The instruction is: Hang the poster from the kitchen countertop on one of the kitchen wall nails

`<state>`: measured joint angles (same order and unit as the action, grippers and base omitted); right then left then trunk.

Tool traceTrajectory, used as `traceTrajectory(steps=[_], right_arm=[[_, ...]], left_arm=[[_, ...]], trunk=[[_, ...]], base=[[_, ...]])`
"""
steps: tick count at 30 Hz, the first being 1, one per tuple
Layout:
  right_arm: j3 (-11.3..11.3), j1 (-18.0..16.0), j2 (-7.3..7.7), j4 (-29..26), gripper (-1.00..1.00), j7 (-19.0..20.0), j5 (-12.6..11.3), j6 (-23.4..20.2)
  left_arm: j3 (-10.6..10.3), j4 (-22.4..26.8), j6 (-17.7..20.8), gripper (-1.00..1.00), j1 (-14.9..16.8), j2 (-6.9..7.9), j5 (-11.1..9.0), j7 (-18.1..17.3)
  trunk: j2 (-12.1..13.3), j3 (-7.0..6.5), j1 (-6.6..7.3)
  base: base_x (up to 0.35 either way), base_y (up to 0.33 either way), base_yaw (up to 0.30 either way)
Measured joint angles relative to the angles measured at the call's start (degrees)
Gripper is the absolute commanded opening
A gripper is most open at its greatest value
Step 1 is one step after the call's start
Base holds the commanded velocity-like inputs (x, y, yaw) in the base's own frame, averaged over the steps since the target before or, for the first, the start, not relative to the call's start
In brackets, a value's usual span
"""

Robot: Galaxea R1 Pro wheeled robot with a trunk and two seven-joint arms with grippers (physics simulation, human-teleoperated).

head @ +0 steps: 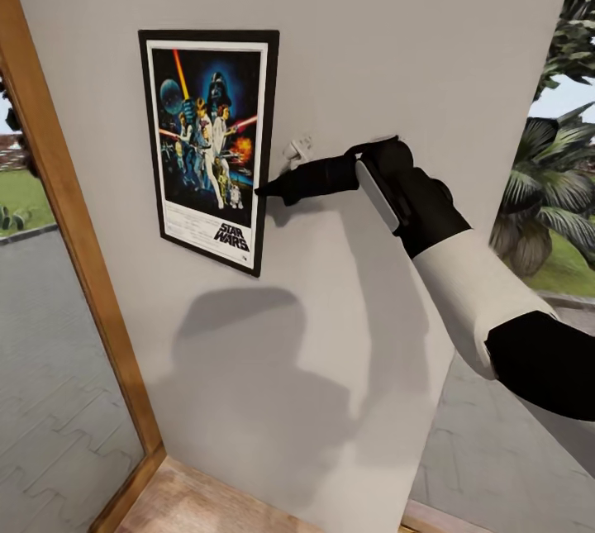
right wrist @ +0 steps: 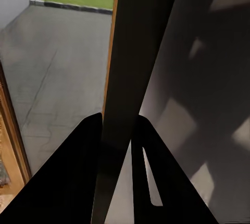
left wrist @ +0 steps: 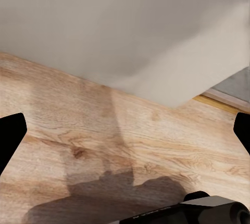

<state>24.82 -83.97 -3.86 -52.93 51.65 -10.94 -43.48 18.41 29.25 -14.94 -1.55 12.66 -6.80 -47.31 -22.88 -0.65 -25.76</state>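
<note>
Against the grey wall [head: 372, 62], right gripper [head: 263, 190] reaches level — jaws pinching the poster [head: 211, 145] edge.

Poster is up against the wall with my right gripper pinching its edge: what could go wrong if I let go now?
1. No nail shows behind the poster, so I cannot tell that it is hooked; released, it may drop to the wooden floor.
2. The right gripper clamps the poster's right edge; pulling back askew could drag it sideways.
3. The white fitting sits close by the fingers and might snag them.

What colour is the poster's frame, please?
Black, around a white border; the poster shows best in the head view.
</note>
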Motion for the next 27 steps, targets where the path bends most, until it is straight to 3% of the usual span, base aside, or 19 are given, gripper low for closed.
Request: traceTrajectory(steps=[27], right_arm=[[0.03,0.4,0.0,-0.12,-1.0,0.0,-0.04,0.0]], left_arm=[[0.0,0.0,0.0,1.0,0.0,0.0,0.0,0.0]], trunk=[[0.0,0.0,0.0]], base=[[0.0,0.0,0.0]])
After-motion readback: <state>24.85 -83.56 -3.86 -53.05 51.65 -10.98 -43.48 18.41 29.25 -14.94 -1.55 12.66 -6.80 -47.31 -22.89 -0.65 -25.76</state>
